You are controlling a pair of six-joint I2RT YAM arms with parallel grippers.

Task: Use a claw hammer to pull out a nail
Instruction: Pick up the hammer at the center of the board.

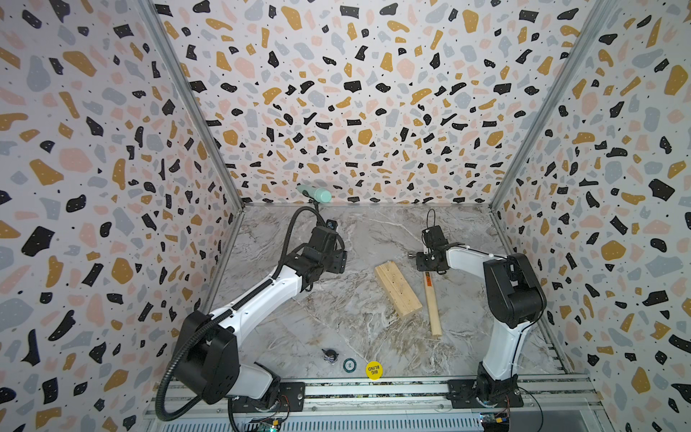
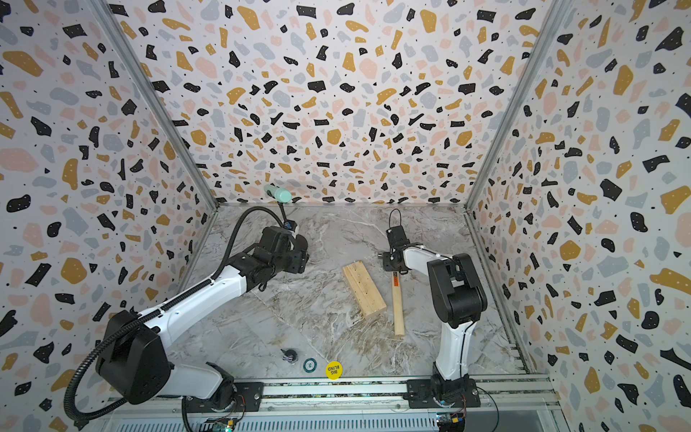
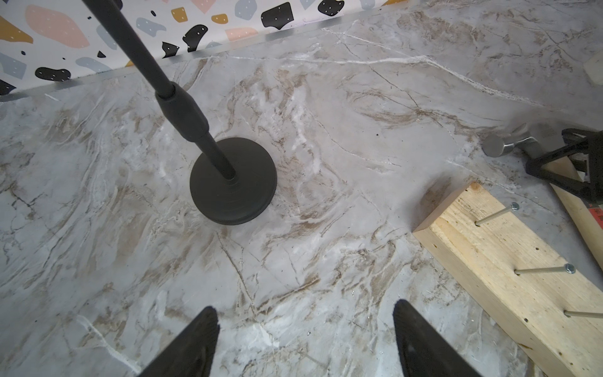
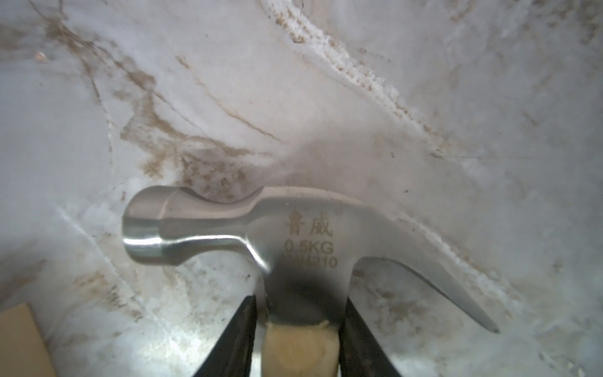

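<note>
Desk point(image 1: 336, 318): grey marble, terrazzo walls around.
Claw hammer point(image 1: 431, 303): flat on desk, right of wood block point(image 1: 398, 290), head far.
Nails point(image 3: 496, 214): upright, spaced along block.
Right hand point(image 4: 300, 300): fingers flank handle below head; grip cannot tell.
Left hand point(image 3: 305, 306): open, left of block.

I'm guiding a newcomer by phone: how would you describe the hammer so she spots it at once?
On the marble table, look near the robot's right arm, where a pale wood block lies. The hammer lies beside that block, on the arm's side. Unlike the thick block, it is a slim wooden stick with an orange-and-black label and a shiny steel head.
</note>
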